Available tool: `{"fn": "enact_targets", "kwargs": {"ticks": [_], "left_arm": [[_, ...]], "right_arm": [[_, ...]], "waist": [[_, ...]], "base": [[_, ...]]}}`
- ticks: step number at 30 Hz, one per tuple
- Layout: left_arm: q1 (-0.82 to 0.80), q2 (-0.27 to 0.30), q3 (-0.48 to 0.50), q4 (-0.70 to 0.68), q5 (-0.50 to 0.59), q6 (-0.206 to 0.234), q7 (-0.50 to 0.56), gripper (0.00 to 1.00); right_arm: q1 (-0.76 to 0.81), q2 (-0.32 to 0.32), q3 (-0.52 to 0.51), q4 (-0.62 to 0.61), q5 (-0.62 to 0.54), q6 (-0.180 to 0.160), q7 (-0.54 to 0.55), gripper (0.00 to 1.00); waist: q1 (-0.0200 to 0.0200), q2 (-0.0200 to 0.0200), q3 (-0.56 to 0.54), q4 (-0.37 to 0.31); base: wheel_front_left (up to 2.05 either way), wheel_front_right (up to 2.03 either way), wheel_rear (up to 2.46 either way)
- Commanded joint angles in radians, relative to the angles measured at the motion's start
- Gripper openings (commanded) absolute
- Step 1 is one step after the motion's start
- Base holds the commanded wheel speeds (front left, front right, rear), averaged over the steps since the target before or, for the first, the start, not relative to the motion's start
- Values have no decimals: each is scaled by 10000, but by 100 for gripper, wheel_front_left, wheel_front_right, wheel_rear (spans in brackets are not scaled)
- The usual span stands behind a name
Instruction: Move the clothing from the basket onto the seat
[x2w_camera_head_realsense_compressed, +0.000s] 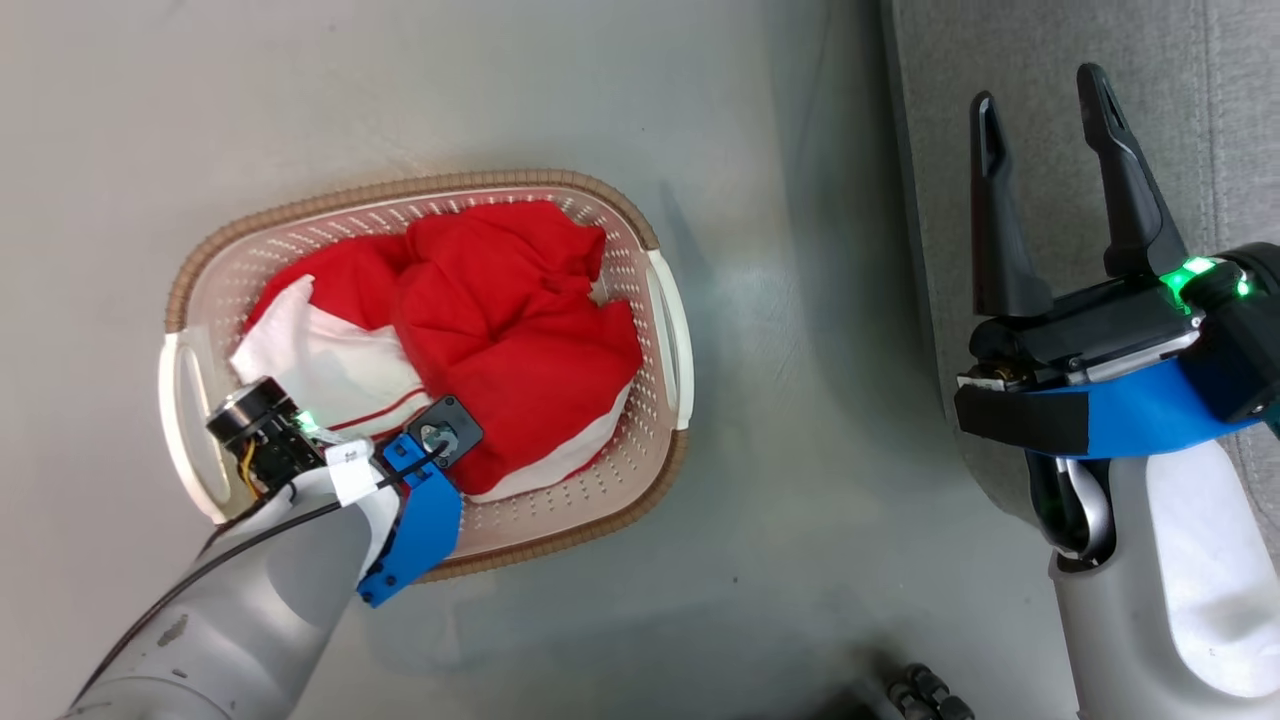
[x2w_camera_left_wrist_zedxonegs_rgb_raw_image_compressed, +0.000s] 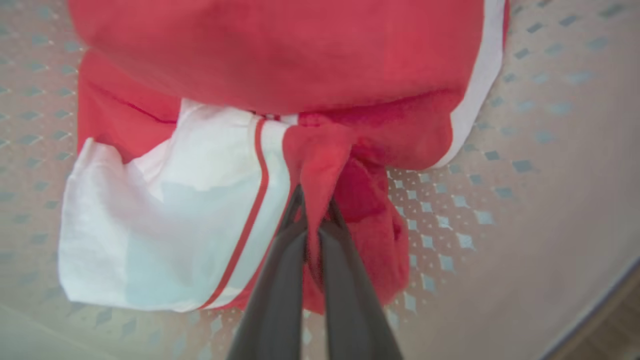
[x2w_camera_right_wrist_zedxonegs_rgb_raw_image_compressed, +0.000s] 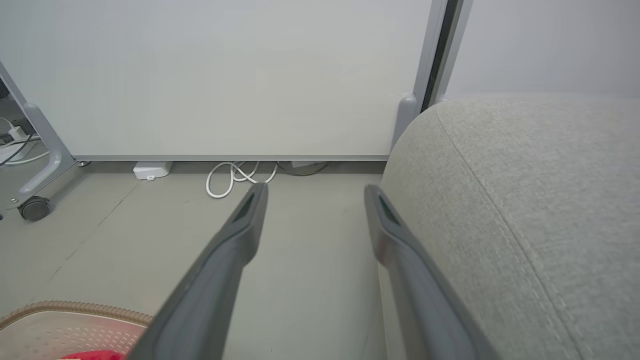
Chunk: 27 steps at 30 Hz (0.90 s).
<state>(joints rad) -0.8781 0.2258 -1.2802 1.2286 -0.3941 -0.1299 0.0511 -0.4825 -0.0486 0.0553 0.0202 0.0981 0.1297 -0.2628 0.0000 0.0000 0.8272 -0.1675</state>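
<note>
Pinching clothing (x2w_camera_left_wrist_zedxonegs_rgb_raw_image_compressed: 275, 60) in wrist view, left gripper (x2w_camera_left_wrist_zedxonegs_rgb_raw_image_compressed: 314, 200), overhead seemingly inside basket (x2w_camera_head_realsense_compressed: 450, 185); right gripper (x2w_camera_head_realsense_compressed: 1038, 90) splayed.

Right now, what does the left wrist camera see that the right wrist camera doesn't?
Left wrist view: the left gripper pinching a fold of the red clothing up close. Right wrist view: the open right gripper, the grey sofa, a white cable on the floor. Both: the basket and some red clothing.

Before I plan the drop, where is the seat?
In the head view the seat lies along the right edge, across floor from the basket, behind the right arm's fingers.
</note>
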Motion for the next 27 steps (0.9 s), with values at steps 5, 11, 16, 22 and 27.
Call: {"fn": "enact_targets", "kwargs": {"ticks": [5, 11, 16, 22, 27], "left_arm": [[311, -220, -28, -147, -513, -7, -611, 0], [624, -407, -28, -251, -956, -7, -1357, 0], [907, -496, 114, -315, -1572, -7, -1875, 0], [1251, -492, 275, -454, -2366, -7, -2629, 0], [1387, -480, 479, -665, -2881, -7, -3023, 0]], "right_arm": [[203, -32, 24, 133, -40, 19, -31, 100], [495, -32, -31, 345, -166, 13, -31, 100], [763, -32, 35, 490, -199, 13, -31, 100], [1181, -32, 13, 680, -278, 13, -31, 100], [1597, -32, -26, 837, -279, 13, -31, 100]], "waist": [[0, 0, -850, 243], [0, 0, -1792, 577], [0, 0, -2464, 752], [0, 0, -3425, 969], [0, 0, -4217, 1148]], "base": [[0, 0, 0], [0, 0, 0], [0, 0, 0], [0, 0, 0], [0, 0, 0]]}}
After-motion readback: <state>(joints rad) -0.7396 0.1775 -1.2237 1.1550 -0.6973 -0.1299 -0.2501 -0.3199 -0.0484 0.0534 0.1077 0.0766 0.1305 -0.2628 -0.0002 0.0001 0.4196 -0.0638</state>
